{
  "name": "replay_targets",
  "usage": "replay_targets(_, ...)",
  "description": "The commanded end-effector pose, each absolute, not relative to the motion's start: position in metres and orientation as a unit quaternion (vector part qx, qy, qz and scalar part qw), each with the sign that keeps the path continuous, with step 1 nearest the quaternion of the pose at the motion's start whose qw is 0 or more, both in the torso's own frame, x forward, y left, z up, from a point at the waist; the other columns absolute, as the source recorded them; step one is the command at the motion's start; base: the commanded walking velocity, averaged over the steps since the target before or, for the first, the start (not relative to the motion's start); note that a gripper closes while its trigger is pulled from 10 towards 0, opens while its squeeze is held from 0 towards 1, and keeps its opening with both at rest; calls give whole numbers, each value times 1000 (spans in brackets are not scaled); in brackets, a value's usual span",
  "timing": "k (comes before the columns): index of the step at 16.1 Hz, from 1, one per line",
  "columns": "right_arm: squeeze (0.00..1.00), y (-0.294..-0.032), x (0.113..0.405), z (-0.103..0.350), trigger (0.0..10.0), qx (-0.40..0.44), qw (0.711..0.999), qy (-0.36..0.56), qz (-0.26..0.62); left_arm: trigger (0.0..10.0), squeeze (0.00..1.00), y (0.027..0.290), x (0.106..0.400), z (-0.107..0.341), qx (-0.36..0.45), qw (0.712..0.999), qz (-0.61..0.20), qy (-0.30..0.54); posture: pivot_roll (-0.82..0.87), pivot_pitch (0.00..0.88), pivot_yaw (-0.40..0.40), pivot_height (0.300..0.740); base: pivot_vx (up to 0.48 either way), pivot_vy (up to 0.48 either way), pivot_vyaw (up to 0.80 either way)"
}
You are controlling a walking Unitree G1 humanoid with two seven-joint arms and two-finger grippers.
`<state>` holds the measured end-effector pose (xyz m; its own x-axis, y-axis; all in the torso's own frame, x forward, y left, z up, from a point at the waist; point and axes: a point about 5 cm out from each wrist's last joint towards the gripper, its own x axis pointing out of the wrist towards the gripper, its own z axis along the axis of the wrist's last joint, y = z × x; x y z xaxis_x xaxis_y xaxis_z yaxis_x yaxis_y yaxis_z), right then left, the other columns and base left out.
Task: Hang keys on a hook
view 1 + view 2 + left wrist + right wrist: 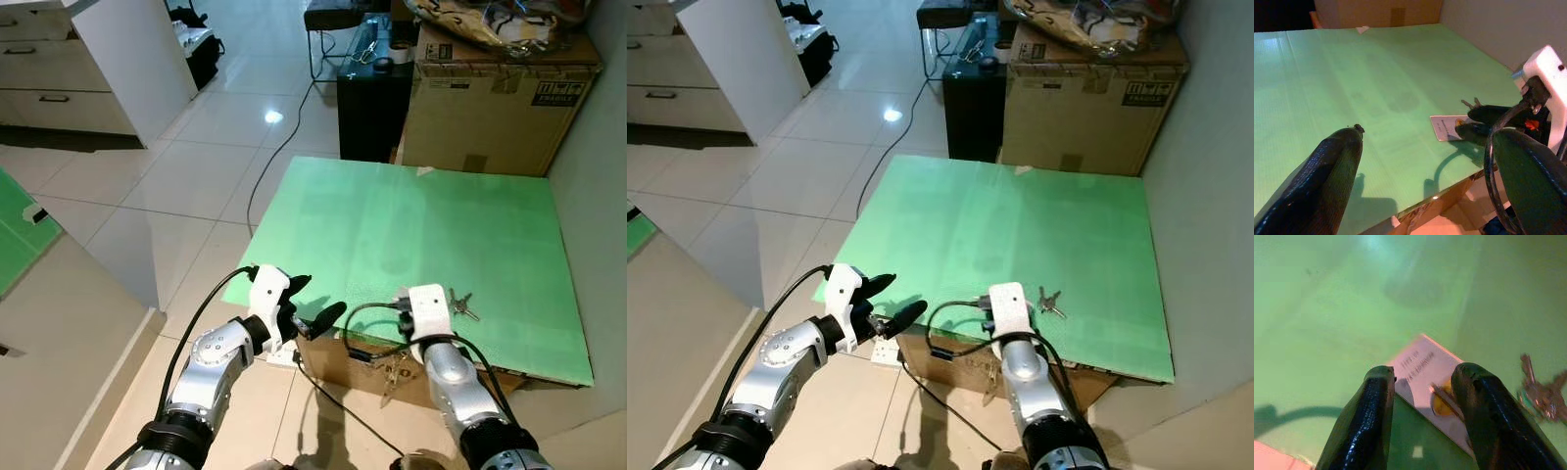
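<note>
A large green board (411, 245) lies flat over a brown cardboard base (338, 360), set on a floor of pale glossy tiles (196, 166), and a small white card (1422, 369) with printed lines and an orange mark rests on the green surface near its front edge. Behind the board stand a big cardboard box (495, 108) with crumpled plastic on top and, just beside it, a black cabinet (372, 103). A black cable (279, 157) runs across the tiles toward the cabinet, and white drawer fronts (49, 69) show at the far left.
</note>
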<state>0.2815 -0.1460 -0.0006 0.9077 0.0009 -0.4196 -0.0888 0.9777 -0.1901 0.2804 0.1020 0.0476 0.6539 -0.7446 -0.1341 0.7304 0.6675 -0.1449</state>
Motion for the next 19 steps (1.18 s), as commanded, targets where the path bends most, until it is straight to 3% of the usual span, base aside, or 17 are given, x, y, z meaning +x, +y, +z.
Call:
replay_targets(1, 0, -141, 289, 10, 10000, -97, 977, 189, 26, 10000, 0, 106, 282, 47, -33, 910, -403, 94, -119, 68, 161, 740, 0, 0, 0)
replay_targets(6, 0, -155, 273, 8, 10000, -119, 978, 169, -27, 10000, 0, 106, 282, 47, -33, 910, -403, 94, -124, 69, 161, 740, 0, 0, 0)
replay_targets(9, 0, -158, 258, -8, 10000, -65, 974, 211, -48, 10000, 0, 106, 282, 46, -34, 909, -404, 95, -127, 70, 167, 740, 0, 0, 0)
replay_targets(19, 0, -182, 261, -14, 10000, -78, 964, 242, -76, 10000, 0, 99, 271, 42, -26, 890, -444, 98, -124, 62, 161, 740, 0, 0, 0)
